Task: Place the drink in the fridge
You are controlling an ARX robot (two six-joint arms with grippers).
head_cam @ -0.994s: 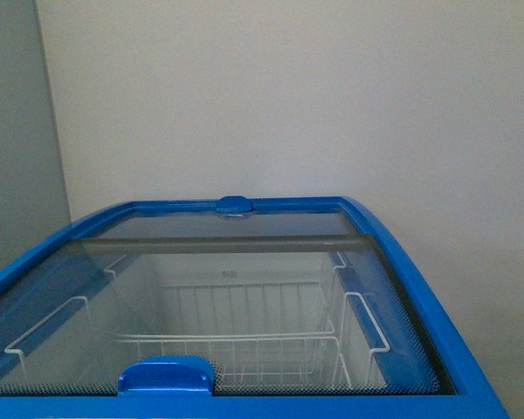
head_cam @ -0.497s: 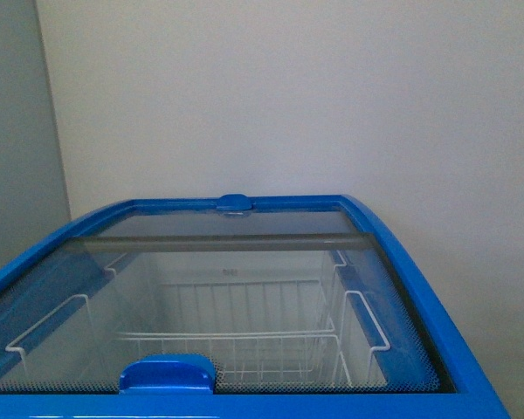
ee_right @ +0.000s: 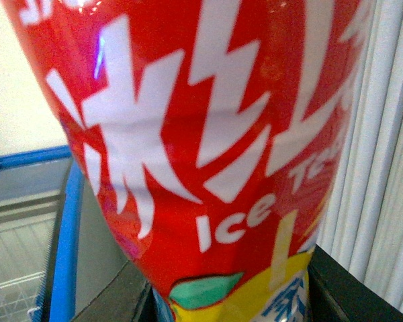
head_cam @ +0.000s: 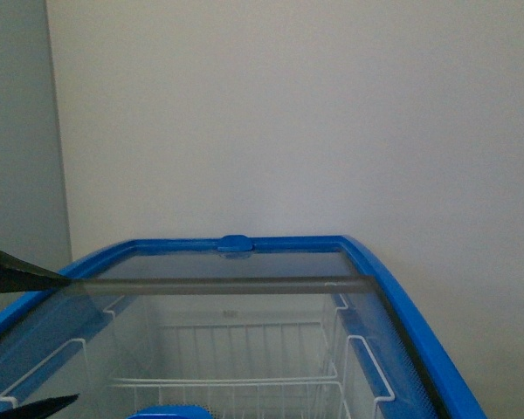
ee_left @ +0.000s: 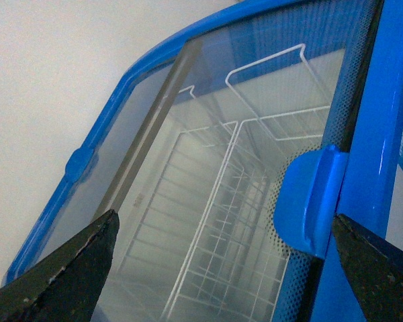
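The left gripper (ee_left: 221, 218) has its two dark fingers (ee_left: 67, 275) spread wide and holds nothing; in its wrist view the rounded blue plastic handle (ee_left: 309, 201) of the near glass top panel (ee_left: 188, 168) shows between them, closer to one finger, and neither finger appears to touch it. In the front view the same gripper (head_cam: 70, 339) enters from the left edge, its fingers over the left side of the white chest fridge with the blue top rim (head_cam: 402, 305). The right gripper (ee_right: 232, 302) is closed around the lower part of the red plastic drink bottle with white lettering and a yellow base band (ee_right: 201, 134), dark jaw parts showing at either side of it; the bottle fills that wrist view, upright, outside the fridge and beside its blue rim (ee_right: 64, 228). The glass panels cover the top, and a white wire basket (head_cam: 244, 367) hangs inside beneath them. A second small blue handle (head_cam: 237, 243) sits at the middle of the far rim, before a plain white wall (head_cam: 288, 113)
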